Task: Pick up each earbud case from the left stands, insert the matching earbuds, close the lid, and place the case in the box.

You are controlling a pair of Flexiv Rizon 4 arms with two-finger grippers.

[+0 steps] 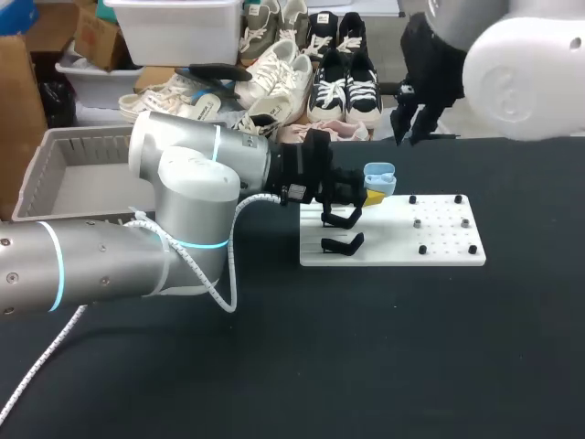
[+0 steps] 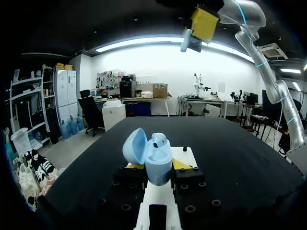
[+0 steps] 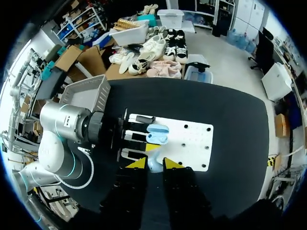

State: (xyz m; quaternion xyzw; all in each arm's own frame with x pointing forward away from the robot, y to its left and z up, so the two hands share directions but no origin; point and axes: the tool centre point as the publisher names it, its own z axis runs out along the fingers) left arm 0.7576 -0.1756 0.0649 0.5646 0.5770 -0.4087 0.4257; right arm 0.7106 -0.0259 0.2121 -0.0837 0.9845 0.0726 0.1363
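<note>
Farther from the head camera, the left arm (image 1: 183,192) lay across the bench (image 1: 384,366) from its left edge. The left tool (image 1: 370,196) was clenched on the pale blue earbud case (image 1: 379,176) just over the white board (image 1: 443,245), which sat nearer the far edge than the near one. Black stands (image 1: 342,243) occupied the board's left end, and the grey box (image 1: 55,183) sat at the far left corner. The right arm (image 1: 526,64) came in over the far right corner, the right tool (image 1: 416,119) hanging well above the case. From the left wrist, the yellow tips pressed the case's body from both sides and held it upright with the lid (image 2: 134,146) swung back, which I judged was meant to leave the mouth open from above. One seated earbud (image 2: 159,141) showed inside. The right tool hovered high over it, gripping a small pale piece, probably the loose earbud (image 2: 185,42). From the right wrist, that tool's tips were closed on the pale piece and pointed straight down at the open case. The step in hand looked like seating the second bud so the lid could then be shut.
</note>
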